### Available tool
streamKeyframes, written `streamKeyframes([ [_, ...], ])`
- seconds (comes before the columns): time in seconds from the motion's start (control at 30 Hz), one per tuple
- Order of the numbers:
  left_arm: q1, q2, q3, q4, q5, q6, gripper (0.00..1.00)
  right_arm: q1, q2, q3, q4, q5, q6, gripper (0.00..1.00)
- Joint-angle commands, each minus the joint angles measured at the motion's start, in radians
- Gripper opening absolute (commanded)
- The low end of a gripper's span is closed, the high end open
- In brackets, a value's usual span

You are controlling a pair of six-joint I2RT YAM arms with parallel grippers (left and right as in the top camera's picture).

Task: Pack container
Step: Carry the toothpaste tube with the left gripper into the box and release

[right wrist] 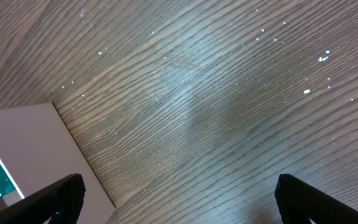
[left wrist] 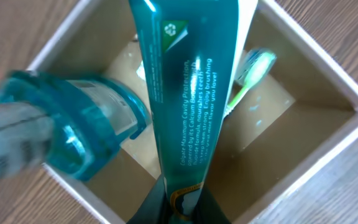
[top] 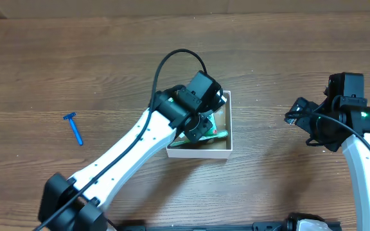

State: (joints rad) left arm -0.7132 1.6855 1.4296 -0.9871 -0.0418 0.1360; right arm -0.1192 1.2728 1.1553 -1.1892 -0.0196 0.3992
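Observation:
The container point(top: 227, 149), a shallow square box with white walls and a brown floor, sits at the table's middle. My left gripper point(top: 200, 126) hangs over it, shut on a teal toothpaste tube point(left wrist: 191, 93) that points down into the box point(left wrist: 328, 106). A clear teal bottle point(left wrist: 73, 134) leans over the box's left wall. A green toothbrush point(left wrist: 248, 78) lies inside point(top: 218, 134). My right gripper point(top: 299, 115) is open and empty over bare wood to the right of the box, whose outer wall point(right wrist: 23, 149) shows in the right wrist view.
A blue razor point(top: 74, 128) lies on the wooden table at the left, well away from the box. The left arm stretches from the front edge up to the box.

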Motion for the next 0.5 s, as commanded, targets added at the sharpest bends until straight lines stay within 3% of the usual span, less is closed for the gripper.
streamKeyframes([
  [0.0,-0.003,0.152,0.005,0.005,0.009,0.025,0.07,-0.006,-0.003,-0.003,0.006,-0.002,-0.004,1.0],
  [0.07,-0.003,0.196,0.005,0.005,0.009,0.025,0.12,-0.006,-0.003,-0.003,0.006,-0.002,-0.003,1.0],
  [0.13,-0.003,0.229,0.005,0.005,0.009,0.025,0.3,-0.006,-0.003,-0.003,0.006,-0.002,-0.003,1.0],
  [0.17,-0.003,0.232,0.005,0.007,0.009,0.025,0.3,-0.006,-0.003,-0.003,0.006,-0.002,-0.003,1.0],
  [0.2,-0.003,0.231,0.005,0.008,0.008,0.026,0.38,-0.006,-0.003,-0.003,0.006,-0.002,-0.004,1.0],
  [0.3,-0.003,0.227,0.063,-0.056,0.005,0.024,0.41,-0.006,-0.003,-0.003,0.005,-0.002,-0.004,1.0],
  [0.47,-0.004,0.175,0.364,-0.322,-0.048,-0.045,0.43,-0.006,-0.003,-0.003,0.005,-0.002,-0.004,1.0],
])
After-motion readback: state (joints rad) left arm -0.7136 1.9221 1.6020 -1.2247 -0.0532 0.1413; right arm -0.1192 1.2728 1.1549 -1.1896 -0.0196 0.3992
